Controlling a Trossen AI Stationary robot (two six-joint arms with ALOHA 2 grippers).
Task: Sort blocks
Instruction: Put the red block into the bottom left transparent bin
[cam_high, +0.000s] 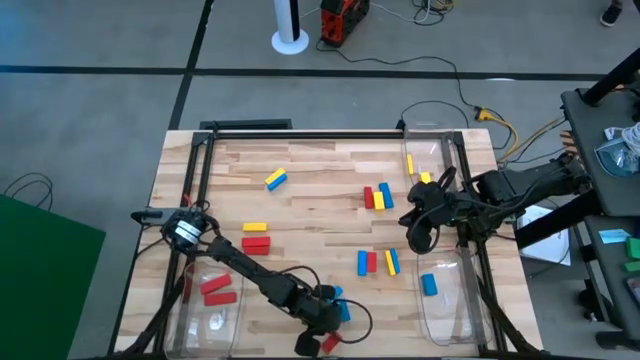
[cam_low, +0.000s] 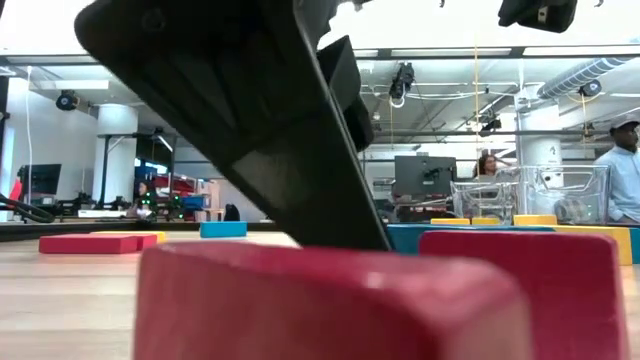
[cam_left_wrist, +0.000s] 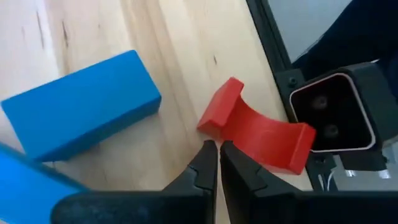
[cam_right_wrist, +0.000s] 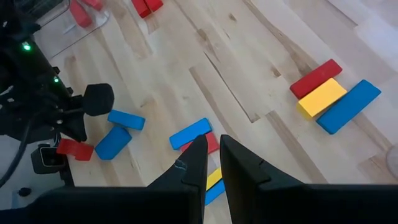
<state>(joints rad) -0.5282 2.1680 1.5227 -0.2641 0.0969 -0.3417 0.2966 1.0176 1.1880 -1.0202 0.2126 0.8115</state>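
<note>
Red arch block just ahead of clenched left gripper; right gripper clenched, empty; approx. three quarters of the blocks unsorted.

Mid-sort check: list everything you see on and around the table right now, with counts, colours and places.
Small red rectangular blocks: about six; two in the near-left bin, two left of centre, one in each of two mixed clusters right of centre.
Small yellow rectangular blocks: about six; two left of centre, two in the clusters, two in the far-right bin.
Small blue rectangular blocks: about seven; one in the near-right bin, three in the clusters, two by the left gripper, one beside a yellow.
Red arch-shaped block: one, at the near table edge.
Clear plastic bins: three; near left, near right, far right.
Left gripper: shut, beside the arch.
Right gripper: shut, above the right side.
</note>
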